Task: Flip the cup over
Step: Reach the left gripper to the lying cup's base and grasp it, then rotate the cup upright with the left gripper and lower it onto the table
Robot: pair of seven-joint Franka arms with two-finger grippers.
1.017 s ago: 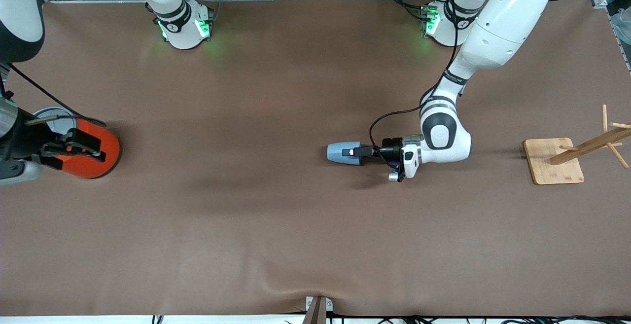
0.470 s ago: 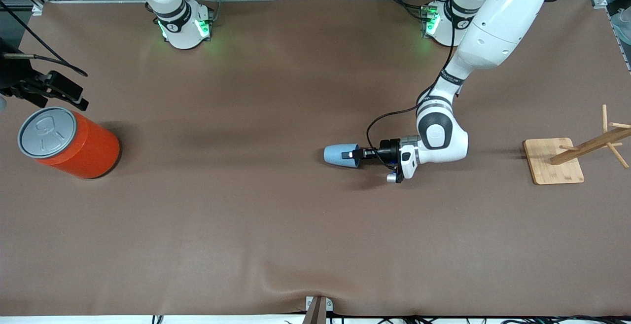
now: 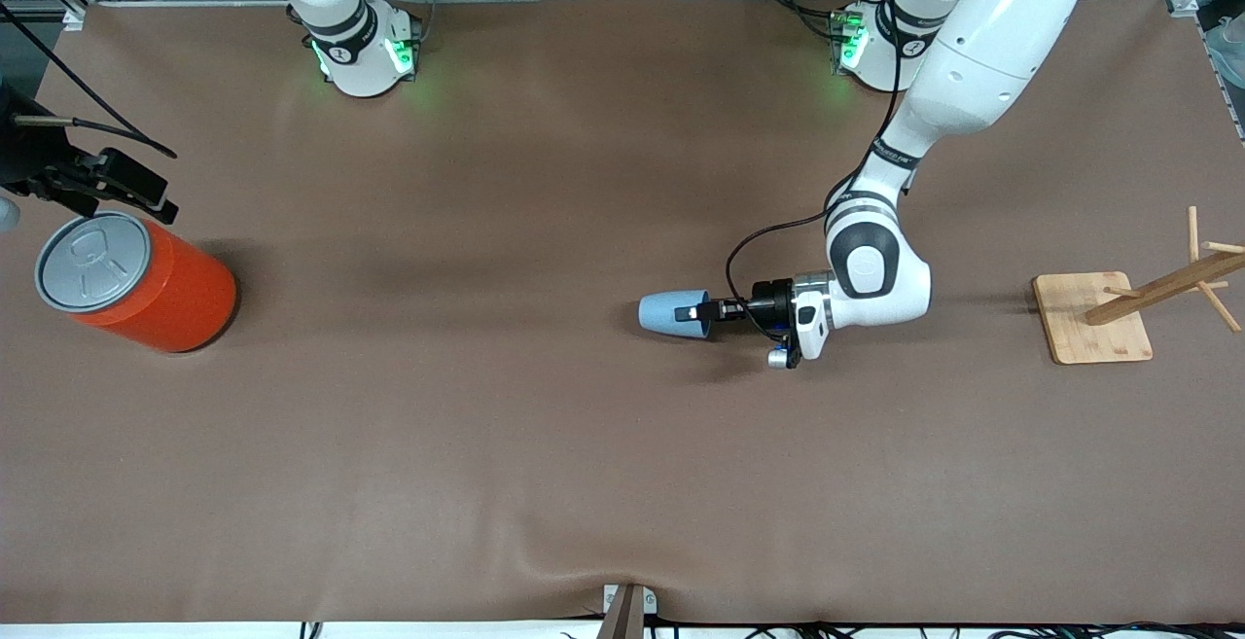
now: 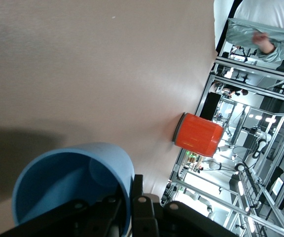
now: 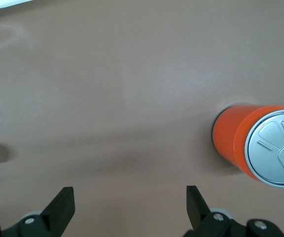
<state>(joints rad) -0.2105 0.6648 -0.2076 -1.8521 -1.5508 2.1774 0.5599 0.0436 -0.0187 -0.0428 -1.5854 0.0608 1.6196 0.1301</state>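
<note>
The light-blue cup (image 3: 669, 314) lies on its side near the middle of the table, its mouth toward the left arm's end. My left gripper (image 3: 700, 311) is shut on the cup's rim, one finger inside the mouth and one outside. In the left wrist view the cup (image 4: 73, 180) fills the space at the left gripper (image 4: 130, 200). I cannot tell whether the cup touches the table. My right gripper (image 3: 107, 184) is open and empty at the right arm's end of the table, above and beside the orange can (image 3: 160, 289). Its open gripper (image 5: 129, 197) shows over bare table.
The orange can with a grey lid stands upright; it shows in the right wrist view (image 5: 233, 140) and the left wrist view (image 4: 198, 134). A wooden rack on a square base (image 3: 1089, 320) stands at the left arm's end. The brown table cover (image 3: 486, 444) has a wrinkle at its near edge.
My right gripper has let go of the orange can and drawn back from it; the can stands alone. My left gripper and the cup have shifted slightly nearer the front camera.
</note>
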